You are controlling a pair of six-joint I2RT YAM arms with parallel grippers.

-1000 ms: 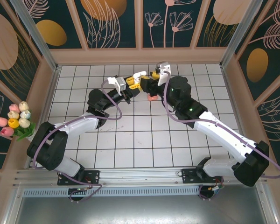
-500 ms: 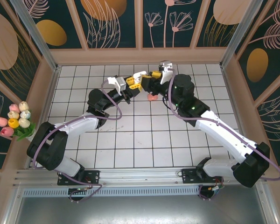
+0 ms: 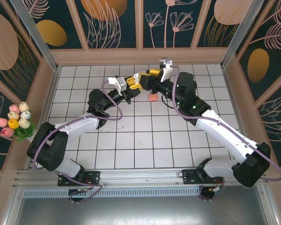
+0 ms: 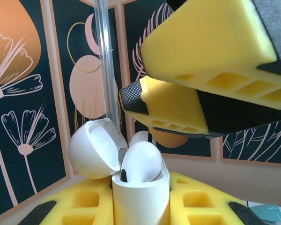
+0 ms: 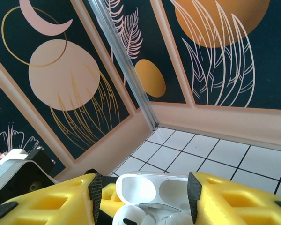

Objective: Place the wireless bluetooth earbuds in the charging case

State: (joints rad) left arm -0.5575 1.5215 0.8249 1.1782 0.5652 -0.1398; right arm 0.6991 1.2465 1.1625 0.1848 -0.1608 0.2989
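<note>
The white charging case (image 4: 140,199) stands upright between my left gripper's (image 4: 140,208) yellow fingers, which are shut on its body. Its lid (image 4: 91,150) hangs open to the left. Two white earbuds (image 4: 141,161) sit in the case's sockets, heads up. In the right wrist view the open lid (image 5: 152,187) lies between the two black pads, with the earbuds (image 5: 131,218) at the bottom edge. My right gripper (image 5: 144,197) is open and hovers just over the case; its fingers (image 4: 201,56) show above the case. From above, both grippers (image 3: 136,86) (image 3: 147,75) meet at the back centre.
A small salmon-pink object (image 3: 152,97) lies on the white tiles just below the two grippers. A bunch of tulips (image 3: 15,119) sits in front of the left wall. Patterned walls with metal corner posts (image 3: 35,35) close in the tiled floor (image 3: 140,136).
My right gripper has moved left and a little back, coming over the case held by the left gripper. The left arm and the pink object have stayed put.
</note>
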